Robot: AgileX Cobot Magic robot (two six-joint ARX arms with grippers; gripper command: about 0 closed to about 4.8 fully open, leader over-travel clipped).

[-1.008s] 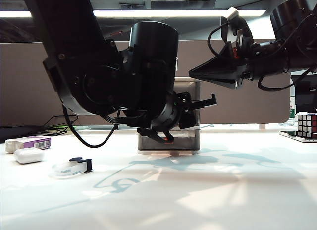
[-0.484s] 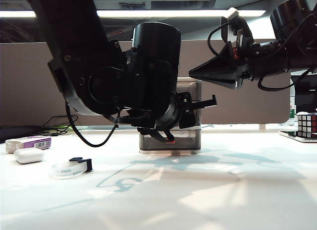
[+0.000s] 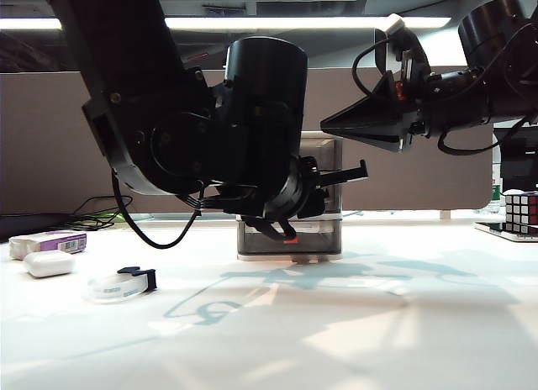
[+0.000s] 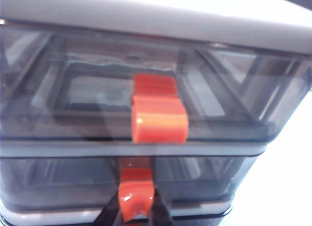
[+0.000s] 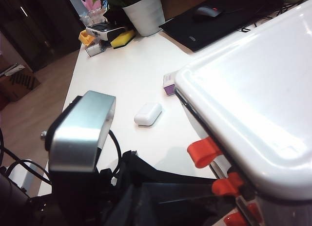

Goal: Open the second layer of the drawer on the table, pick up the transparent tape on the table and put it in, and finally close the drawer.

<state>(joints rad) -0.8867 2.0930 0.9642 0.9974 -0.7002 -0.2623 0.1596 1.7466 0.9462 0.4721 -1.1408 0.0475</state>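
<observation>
The drawer [image 3: 319,237] stands mid-table, mostly hidden behind my left arm. In the left wrist view its top layer's red tab [image 4: 159,120] sits above the second layer [image 4: 58,179]. My left gripper [image 4: 137,212] is shut on the second layer's red handle [image 4: 136,194], one dark finger pressed against each side. The second layer looks closed. The transparent tape [image 3: 118,285], with its dark clip, lies on the table [image 3: 353,331] at the front left, apart from both grippers. My right gripper [image 3: 329,121] hovers shut and empty, level with the drawer's top, to its right.
A white oval case [image 3: 49,263] and a purple-and-white box [image 3: 50,241] lie at the far left, behind the tape. A Rubik's cube [image 3: 521,212] sits at the right edge. A grey partition runs along the back. My bulky left arm [image 3: 168,129] fills the left centre.
The left gripper's fingers have closed onto the second layer's red handle, and that arm shifted very slightly right. The right arm and the tape have not moved.
</observation>
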